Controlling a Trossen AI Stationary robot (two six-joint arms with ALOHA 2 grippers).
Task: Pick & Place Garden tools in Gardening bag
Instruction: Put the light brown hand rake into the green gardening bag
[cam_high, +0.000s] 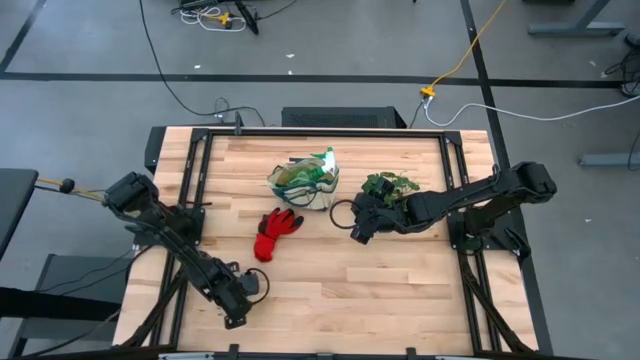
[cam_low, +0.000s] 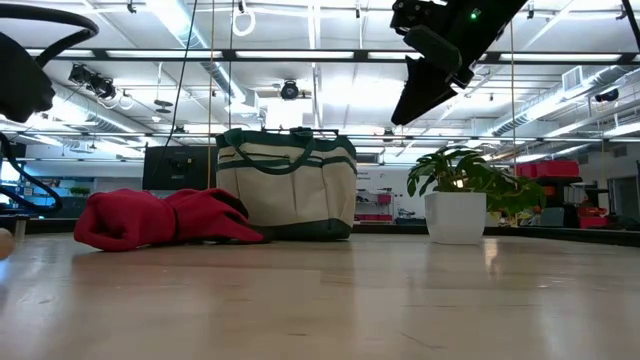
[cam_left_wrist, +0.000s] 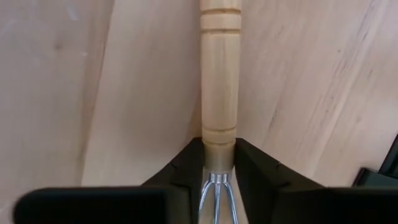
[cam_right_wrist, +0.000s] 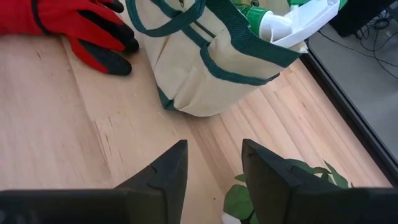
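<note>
pale wood table (cam_left_wrist: 93, 93) under the left claw (cam_left_wrist: 219, 168) clamping a rake (cam_left_wrist: 219, 74), handle pointing straight ahead.

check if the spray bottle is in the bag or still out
In: the spray bottle sits inside the gardening bag, its white nozzle poking above the rim.

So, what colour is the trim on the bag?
Dark green, on a cream-white bag; the right wrist view shows it best.
</note>
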